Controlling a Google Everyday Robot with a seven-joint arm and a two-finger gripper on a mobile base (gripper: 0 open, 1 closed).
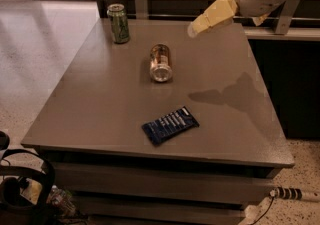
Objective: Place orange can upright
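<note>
gripper (196,26) high over table (90,114) far-right, empty, wide open | orange can (161,62) on its side mid-table, well apart | step: reach, we reckon | next: we drop down, grab body crosswise, stand it up

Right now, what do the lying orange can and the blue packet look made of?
Orange can: likely aluminium, glossy; its silver end rim glints. Blue packet: probably plastic film wrapper, flat with a slight sheen. Gripper hovers above the far right of the table, away from both.
</note>
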